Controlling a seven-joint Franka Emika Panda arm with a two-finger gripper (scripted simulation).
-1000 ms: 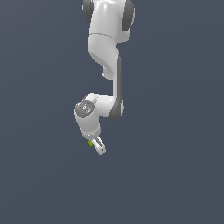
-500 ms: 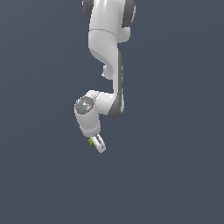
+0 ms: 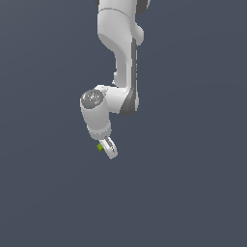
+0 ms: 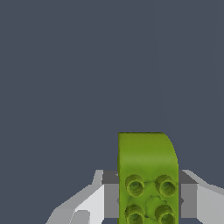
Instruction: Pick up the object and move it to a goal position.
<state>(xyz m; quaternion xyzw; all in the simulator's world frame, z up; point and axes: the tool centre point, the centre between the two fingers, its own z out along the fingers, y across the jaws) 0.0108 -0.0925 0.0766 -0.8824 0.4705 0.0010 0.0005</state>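
Observation:
The object is a small lime-green blocky piece (image 3: 100,147) with darker round studs. It fills the space between the two fingers in the wrist view (image 4: 146,175). My white gripper (image 3: 107,149) is shut on it and holds it up against the plain dark grey background. In the exterior view only a small green patch shows on the side of the fingers (image 3: 111,149). In the wrist view the grey finger pads (image 4: 110,199) press against both sides of the piece, and its rounded end sticks out past the fingertips.
The white arm (image 3: 123,62) reaches down from the upper edge of the exterior view. A uniform dark grey surface (image 3: 193,183) surrounds it; no other objects or goal marker show.
The arm and gripper have shifted slightly upward in the exterior view, with the green piece still held.

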